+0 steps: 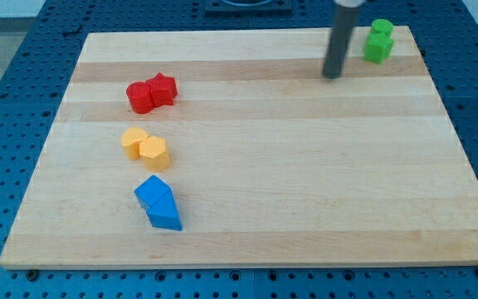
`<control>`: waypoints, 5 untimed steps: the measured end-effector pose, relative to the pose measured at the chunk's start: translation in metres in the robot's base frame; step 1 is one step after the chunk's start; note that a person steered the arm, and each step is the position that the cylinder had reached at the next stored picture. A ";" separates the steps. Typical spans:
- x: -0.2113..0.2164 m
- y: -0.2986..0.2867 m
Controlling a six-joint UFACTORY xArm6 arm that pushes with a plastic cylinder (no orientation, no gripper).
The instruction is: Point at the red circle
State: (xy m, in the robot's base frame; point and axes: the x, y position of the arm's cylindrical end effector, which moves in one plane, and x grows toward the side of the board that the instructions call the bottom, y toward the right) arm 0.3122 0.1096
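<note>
The red circle (140, 96) lies at the view's upper left on the wooden board (305, 183), touching a red star-like block (163, 89) on its right. My tip (332, 75) is near the view's top right, far to the right of the red circle and just left of two green blocks (379, 41). The rod rises from the tip out of the view's top.
Two yellow blocks (145, 147) sit touching below the red pair. Two blue blocks (158, 203) sit touching below those, toward the view's bottom left. A blue perforated table (7, 100) surrounds the board.
</note>
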 end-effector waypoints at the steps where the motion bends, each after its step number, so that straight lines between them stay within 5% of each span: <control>1: -0.030 -0.064; 3: -0.041 -0.242; 5: 0.022 -0.414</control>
State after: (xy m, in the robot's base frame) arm 0.3341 -0.3046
